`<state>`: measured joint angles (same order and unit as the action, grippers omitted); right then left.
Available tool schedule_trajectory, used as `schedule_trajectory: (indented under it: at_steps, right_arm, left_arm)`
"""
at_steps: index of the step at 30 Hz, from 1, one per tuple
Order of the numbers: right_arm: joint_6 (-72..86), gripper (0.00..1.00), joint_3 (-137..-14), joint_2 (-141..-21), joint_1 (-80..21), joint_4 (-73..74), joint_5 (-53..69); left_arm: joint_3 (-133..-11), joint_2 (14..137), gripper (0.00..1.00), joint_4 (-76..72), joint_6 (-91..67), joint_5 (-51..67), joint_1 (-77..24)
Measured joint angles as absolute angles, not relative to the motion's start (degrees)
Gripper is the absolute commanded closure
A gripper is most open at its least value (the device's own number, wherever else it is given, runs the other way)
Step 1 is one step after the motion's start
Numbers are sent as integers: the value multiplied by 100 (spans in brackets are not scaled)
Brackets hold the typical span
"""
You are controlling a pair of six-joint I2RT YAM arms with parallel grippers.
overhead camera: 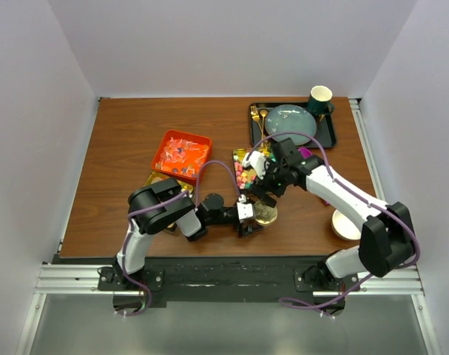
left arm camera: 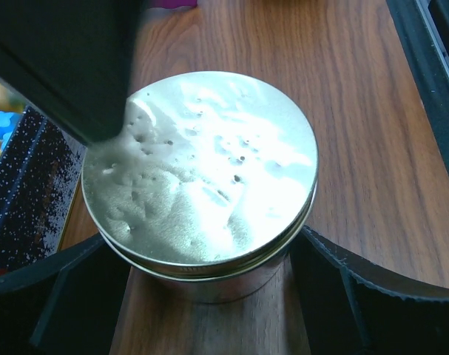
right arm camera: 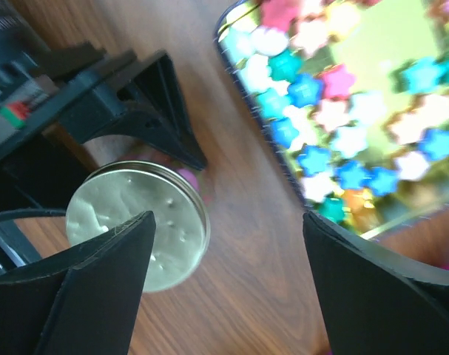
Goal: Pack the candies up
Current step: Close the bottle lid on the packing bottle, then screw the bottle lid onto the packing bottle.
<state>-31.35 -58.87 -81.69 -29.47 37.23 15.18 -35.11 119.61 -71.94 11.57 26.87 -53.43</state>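
candies (right arm camera: 342, 96) pink, blue, teal and white stars; tin (left arm camera: 202, 166) pale gold, dimpled; desk (left arm camera: 372, 111) warm brown woodgrain; tray (overhead camera: 158, 150) orange.

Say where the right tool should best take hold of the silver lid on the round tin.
Probably by its thin rim, coming straight down from above and pinching across its width. The lid lies flat on the tin, its top is broad with nothing to pinch, and the left tool flanks the tin's wall below.
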Motion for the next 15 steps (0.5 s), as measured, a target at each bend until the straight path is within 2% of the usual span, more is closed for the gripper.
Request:
schedule_trajectory:
  at_steps: [6, 15]
  right_arm:
    - [-3809, 3, -6289, -7782, -2729, 4230, 2045]
    - [-6119, 1, -6160, -7590, -2768, 5437, 2681]
  left_arm:
    - [-3568, 11985, 100, -7137, 1151, 2823, -5295]
    - [-3579, 11977, 100, -7072, 1129, 2873, -5275]
